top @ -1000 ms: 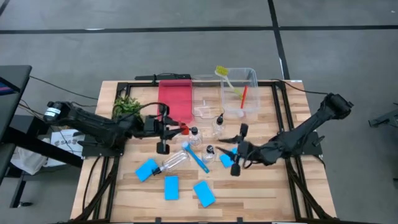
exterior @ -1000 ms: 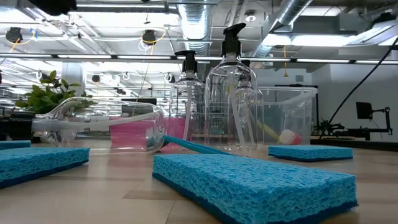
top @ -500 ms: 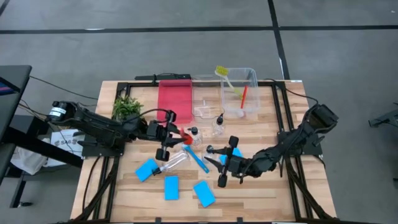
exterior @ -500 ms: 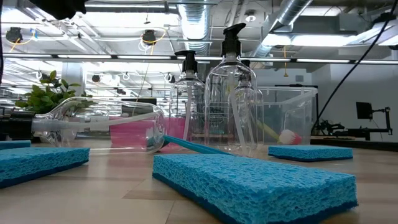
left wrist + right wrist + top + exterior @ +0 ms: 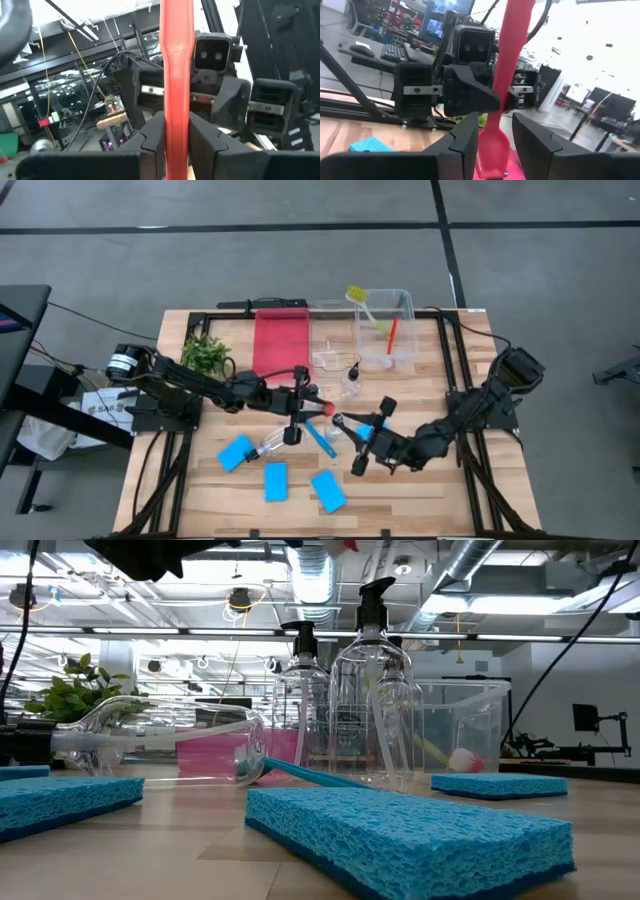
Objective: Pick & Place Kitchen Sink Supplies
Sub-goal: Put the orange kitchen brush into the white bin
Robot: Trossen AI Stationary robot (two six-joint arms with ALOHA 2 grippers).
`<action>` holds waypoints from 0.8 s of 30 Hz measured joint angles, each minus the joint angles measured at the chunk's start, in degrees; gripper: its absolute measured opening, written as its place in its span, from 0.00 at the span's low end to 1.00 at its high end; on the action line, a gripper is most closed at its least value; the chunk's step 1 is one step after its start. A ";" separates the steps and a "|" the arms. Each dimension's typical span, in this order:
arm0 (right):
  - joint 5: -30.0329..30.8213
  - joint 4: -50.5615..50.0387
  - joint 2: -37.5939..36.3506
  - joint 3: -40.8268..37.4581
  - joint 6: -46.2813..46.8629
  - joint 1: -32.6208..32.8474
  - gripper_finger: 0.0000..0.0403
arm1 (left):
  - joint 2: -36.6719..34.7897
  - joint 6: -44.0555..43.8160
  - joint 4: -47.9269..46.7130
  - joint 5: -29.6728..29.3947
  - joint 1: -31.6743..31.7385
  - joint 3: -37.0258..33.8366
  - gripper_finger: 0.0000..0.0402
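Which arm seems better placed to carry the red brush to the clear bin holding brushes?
Right: the open right gripper straddles the red brush the left gripper holds, and the clear bin sits nearer it.

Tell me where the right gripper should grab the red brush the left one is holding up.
Grip the free stretch of handle beyond the left gripper's shut fingers, coming head-on from the side facing that gripper. The red brush is a narrow, straight stick standing between the right gripper's open fingers, so closing there looks safest.
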 joint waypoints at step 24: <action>-7.67 2.03 -0.04 0.02 -2.11 0.20 0.74 | 1.76 1.13 -0.09 9.39 0.03 0.07 0.16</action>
